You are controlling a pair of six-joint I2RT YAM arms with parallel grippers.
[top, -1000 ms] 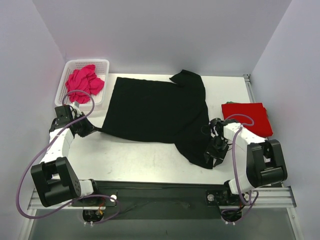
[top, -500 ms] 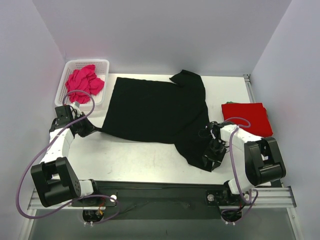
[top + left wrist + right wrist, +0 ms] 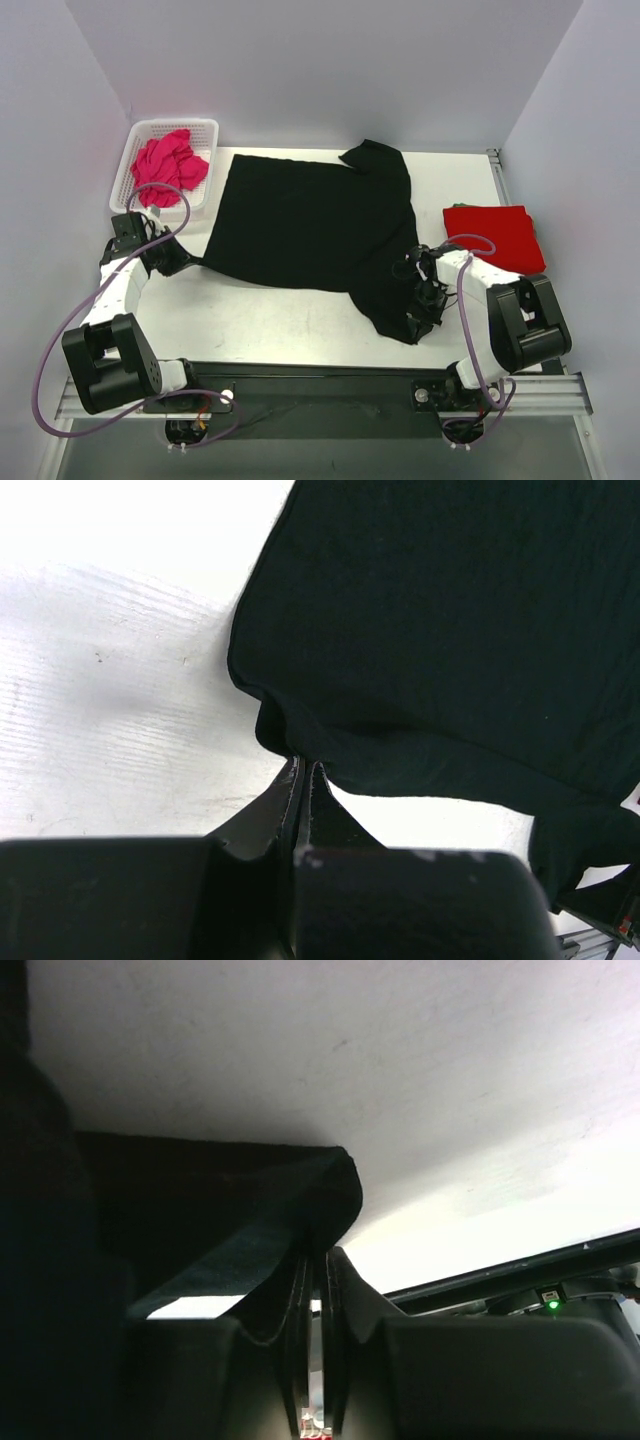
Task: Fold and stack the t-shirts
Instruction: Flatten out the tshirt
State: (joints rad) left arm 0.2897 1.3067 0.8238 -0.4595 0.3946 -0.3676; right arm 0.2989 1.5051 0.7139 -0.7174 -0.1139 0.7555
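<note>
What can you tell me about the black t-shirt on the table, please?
The black t-shirt is plain, soft-looking cloth, spread mostly flat across the white table, one sleeve pointing toward the far wall. The left fingers pinch its near-left corner and the right fingers pinch its near-right corner.

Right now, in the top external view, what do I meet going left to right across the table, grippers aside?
white mesh basket holding the magenta-pink t-shirt → black t-shirt spread flat → red t-shirt, folded
</note>
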